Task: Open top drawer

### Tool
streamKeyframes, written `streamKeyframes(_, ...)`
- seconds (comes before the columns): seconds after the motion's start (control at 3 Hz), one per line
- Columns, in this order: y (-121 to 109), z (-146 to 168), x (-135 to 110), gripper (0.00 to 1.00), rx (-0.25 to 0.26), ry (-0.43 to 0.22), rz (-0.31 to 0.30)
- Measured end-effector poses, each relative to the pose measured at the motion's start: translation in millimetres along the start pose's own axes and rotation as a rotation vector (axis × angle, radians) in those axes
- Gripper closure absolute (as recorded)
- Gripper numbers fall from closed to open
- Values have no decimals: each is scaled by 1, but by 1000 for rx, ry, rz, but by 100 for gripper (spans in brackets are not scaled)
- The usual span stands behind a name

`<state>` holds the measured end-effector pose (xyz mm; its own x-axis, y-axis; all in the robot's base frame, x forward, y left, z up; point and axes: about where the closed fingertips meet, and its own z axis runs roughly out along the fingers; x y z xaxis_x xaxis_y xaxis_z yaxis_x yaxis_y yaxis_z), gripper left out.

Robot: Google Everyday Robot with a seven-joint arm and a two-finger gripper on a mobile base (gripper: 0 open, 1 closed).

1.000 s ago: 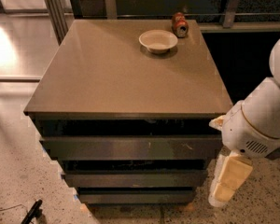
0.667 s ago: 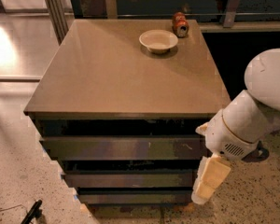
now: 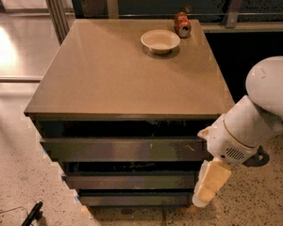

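The gripper [image 3: 210, 185] hangs low beside the middle drawer front [image 3: 132, 180], right end; it is spread open. It could snag that instead of the top drawer [image 3: 127, 149].

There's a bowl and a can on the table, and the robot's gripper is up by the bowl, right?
No. The bowl and can are on the table, but the gripper hangs low at the front right corner, just below the right end of the top drawer, as the camera view shows.
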<state>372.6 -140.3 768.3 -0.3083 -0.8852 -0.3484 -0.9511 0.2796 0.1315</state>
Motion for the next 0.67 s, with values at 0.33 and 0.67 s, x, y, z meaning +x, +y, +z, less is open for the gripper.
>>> streamKeyframes(0.33,-10,27,8,0,-36,-8,38)
streamKeyframes(0.67,-10,27,8,0,-36,-8,38)
